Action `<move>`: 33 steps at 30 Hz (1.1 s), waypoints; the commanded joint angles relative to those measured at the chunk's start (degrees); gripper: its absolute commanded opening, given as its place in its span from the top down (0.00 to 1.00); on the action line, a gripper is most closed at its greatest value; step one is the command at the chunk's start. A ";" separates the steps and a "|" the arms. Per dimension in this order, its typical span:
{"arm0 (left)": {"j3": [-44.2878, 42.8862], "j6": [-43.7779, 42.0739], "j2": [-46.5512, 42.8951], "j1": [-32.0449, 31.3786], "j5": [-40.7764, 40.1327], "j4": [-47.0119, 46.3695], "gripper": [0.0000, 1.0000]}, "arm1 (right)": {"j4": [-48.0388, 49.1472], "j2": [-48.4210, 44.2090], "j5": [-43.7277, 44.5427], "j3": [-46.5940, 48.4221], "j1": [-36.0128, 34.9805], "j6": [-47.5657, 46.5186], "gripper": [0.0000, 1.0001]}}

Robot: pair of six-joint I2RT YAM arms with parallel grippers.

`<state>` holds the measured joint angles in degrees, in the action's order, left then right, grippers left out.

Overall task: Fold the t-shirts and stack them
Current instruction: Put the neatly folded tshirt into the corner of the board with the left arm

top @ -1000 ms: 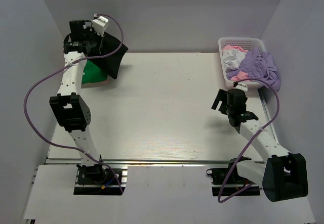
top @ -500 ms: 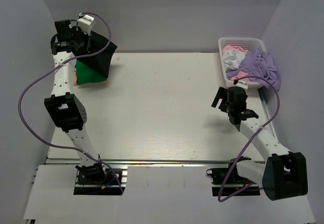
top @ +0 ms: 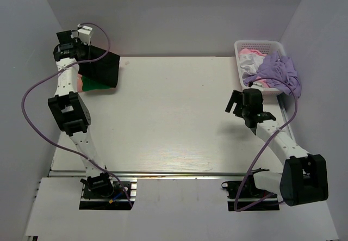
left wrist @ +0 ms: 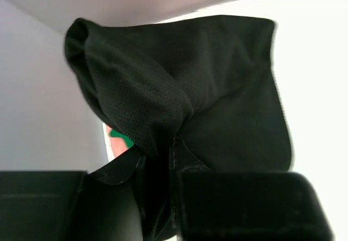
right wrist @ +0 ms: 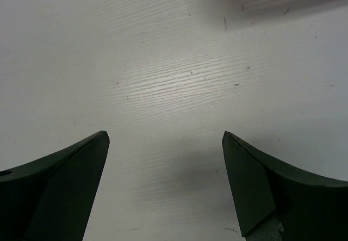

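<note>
The left arm (top: pixel 68 113) stretches upright to the far-left corner, its left gripper (top: pixel 81 49) clamped on the black t-shirt (left wrist: pixel 217 88). The right gripper (right wrist: pixel 166 137) hangs with fingers (right wrist: pixel 65 178) spread wide.

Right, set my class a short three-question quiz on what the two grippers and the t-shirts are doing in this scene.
1. True or false: the right gripper is open and empty.
2. Which t-shirt does the left gripper hold? A black, B white, C lavender.
3. Fill in: the lavender t-shirt spills over the rim of the white ____.
Key: 1 true. 2 A, the black t-shirt. 3 basket.
</note>
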<state>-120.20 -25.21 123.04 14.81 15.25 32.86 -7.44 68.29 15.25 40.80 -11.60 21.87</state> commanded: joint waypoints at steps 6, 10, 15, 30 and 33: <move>-4.33 3.93 3.25 2.42 -8.63 -5.00 0.92 | -0.11 4.03 -4.43 5.52 0.17 -0.42 0.10; -4.34 5.60 4.40 2.95 -12.68 -5.78 0.00 | -1.78 5.27 -5.65 8.76 0.08 -1.56 0.10; -4.34 6.75 3.70 2.95 -12.70 -6.31 0.00 | -2.32 5.71 -8.38 10.18 0.08 -2.62 0.10; -2.14 22.81 -0.25 0.49 7.50 -6.41 0.00 | 0.40 0.70 -10.41 5.44 0.26 -3.67 0.10; 0.22 26.34 -3.33 -2.92 8.92 -6.93 0.00 | 1.20 0.18 -13.12 4.30 0.17 -3.59 0.10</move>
<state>-121.30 -5.08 128.33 15.62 17.72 26.74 -8.80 69.93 4.78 46.22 -11.60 19.00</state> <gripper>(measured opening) 0.992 0.904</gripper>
